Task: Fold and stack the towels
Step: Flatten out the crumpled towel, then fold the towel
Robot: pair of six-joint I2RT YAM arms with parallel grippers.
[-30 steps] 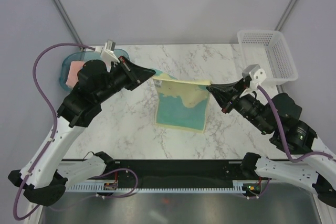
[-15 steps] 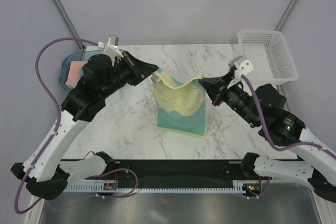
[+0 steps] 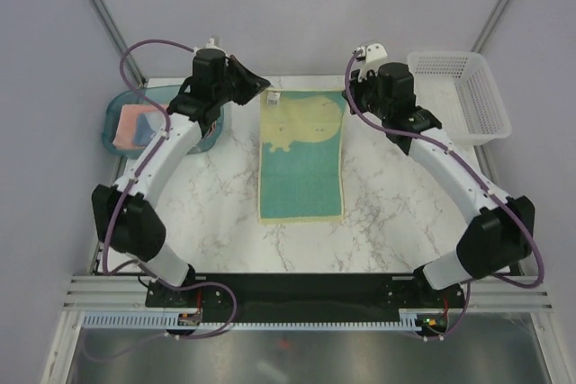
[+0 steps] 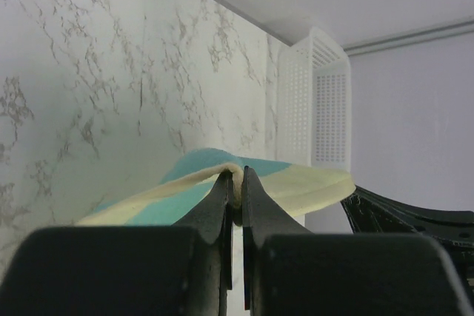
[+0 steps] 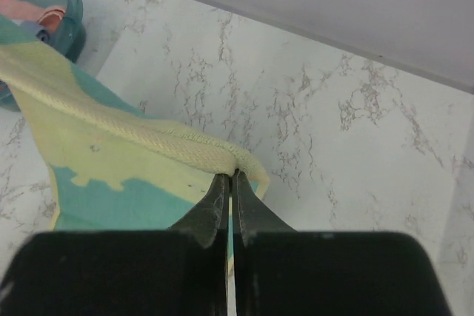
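The pale yellow cloth towel with a teal panel point(image 3: 301, 164) is held stretched between the grippers with its far hem high above the white marble table point(image 3: 405, 204), its long axis running from the far edge towards the near edge. The left gripper point(image 3: 266, 89) is clamped on its far-left corner and the right gripper point(image 3: 350, 92) on its far-right corner, each pinching a raised bit of hem, so the whole cloth lies nearward of both. Folding it probably means carrying both far corners together towards the near hem, neither arm being better placed.
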